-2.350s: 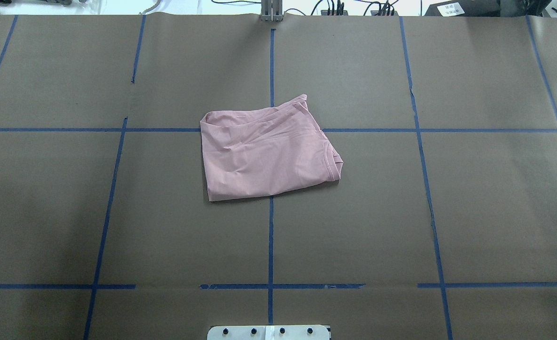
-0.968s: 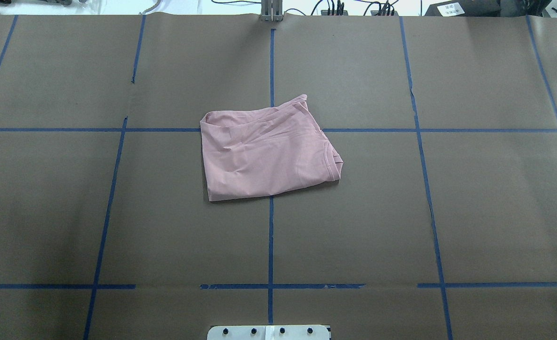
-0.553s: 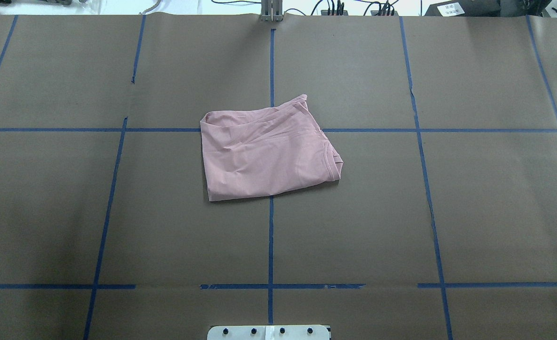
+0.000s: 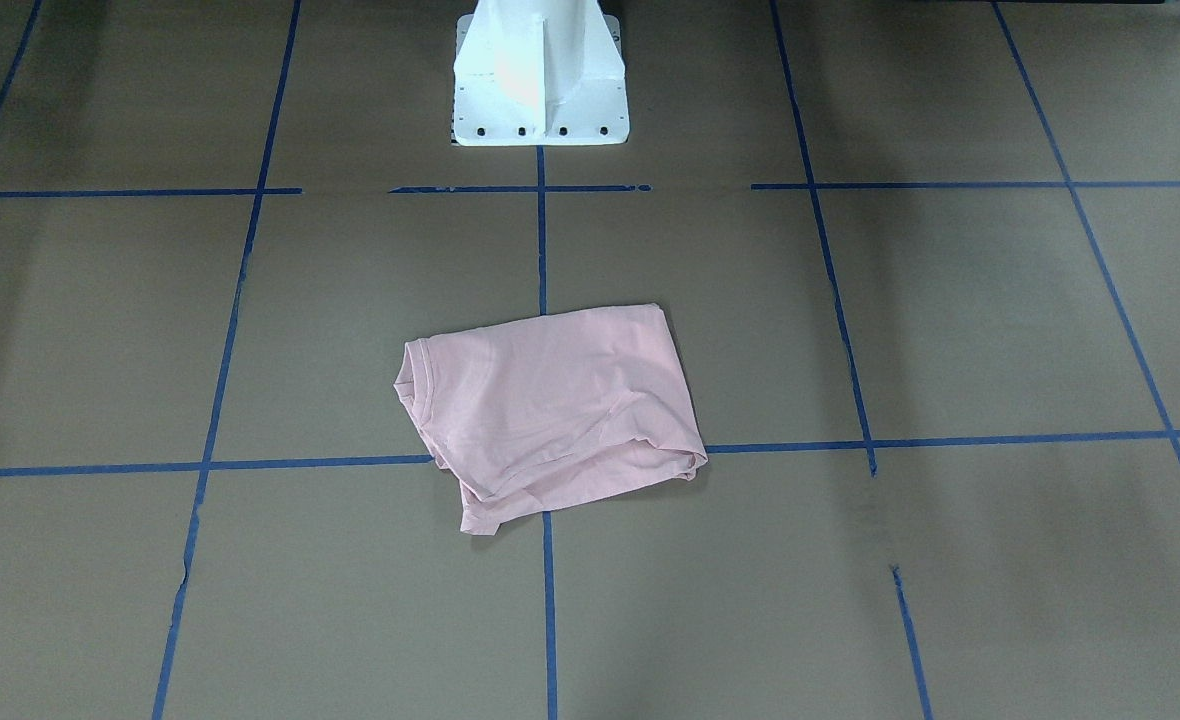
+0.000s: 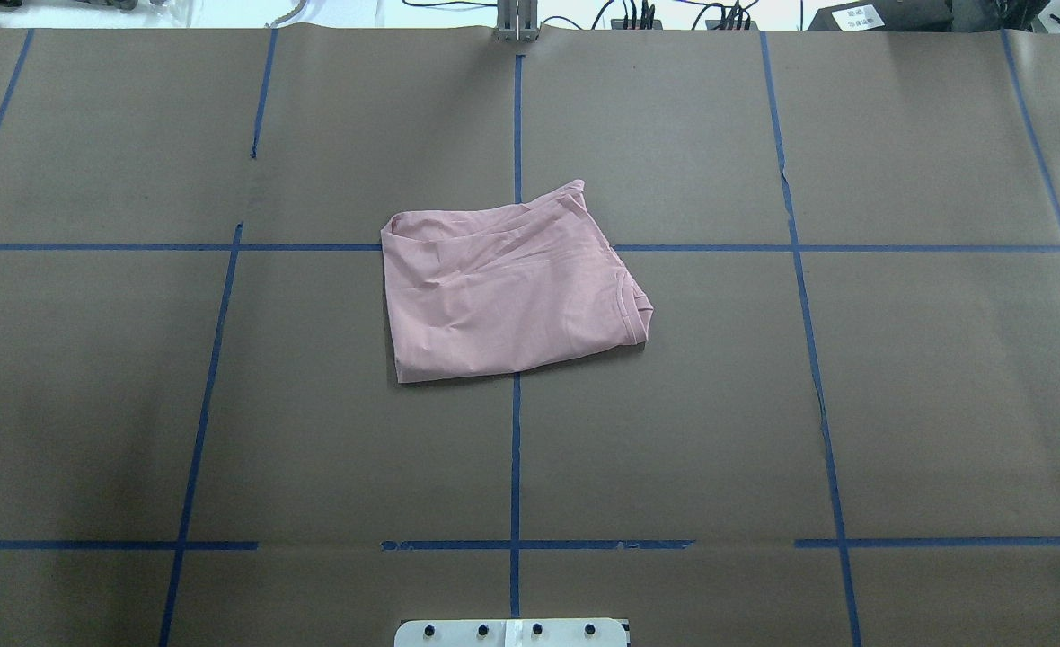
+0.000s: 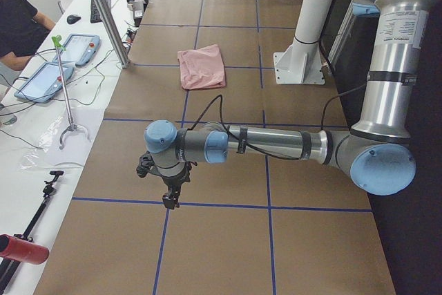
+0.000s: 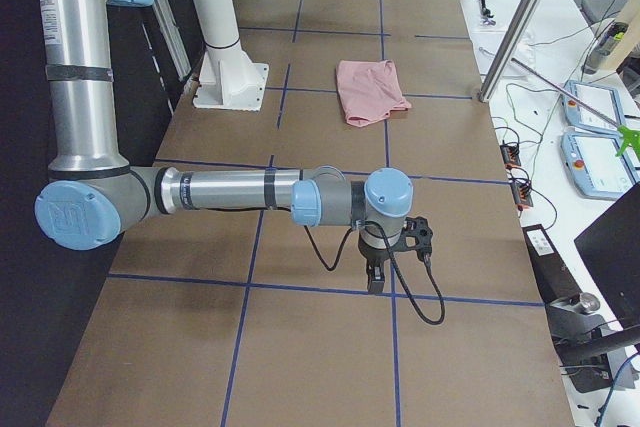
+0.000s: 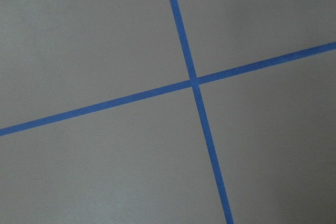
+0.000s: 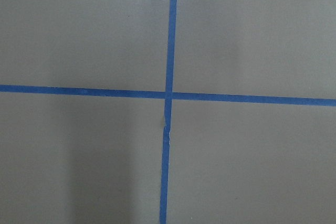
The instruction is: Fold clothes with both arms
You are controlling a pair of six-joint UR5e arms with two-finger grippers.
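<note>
Brown paper-covered worktop (image 5: pixel 898 404), blue tape grid (image 5: pixel 516 449), white pedestal (image 4: pixel 540 70) at robot's edge.

Shirt (image 5: pixel 512 288) at centre, across a tape crossing, lying flat and untouched. Already folded to a compact, roughly rectangular packet; print not visible. Collar rib at robot's right end. Layers fanned unevenly along far edge, one corner poking out. Light creases on top.

Left arm (image 6: pixel 269 144) stretched low over worktop, far out on its own side and well apart from shirt. Left claw (image 6: pixel 169 200) pointing down near a tape crossing. Seen only from the side: cannot tell whether jaws apart or together. Right arm (image 7: pixel 230 190) mirrored on the other side, right claw (image 7: pixel 374 284) likewise pointing down, state likewise impossible to tell. Wrist views: bare paper and tape only, nothing held in sight.

Judgement: folding essentially done, arms parked. If tidying wanted:
- Bring both claws in together.
- Pinch the two far corners through every layer.
- Lift only slightly, keeping the edge taut and level between claws.
- Lay back square with near edge and release at the same time.
- Avoid dragging packet across paper.
- Avoid catching only the top layer, likely to reopen the fold.
</note>
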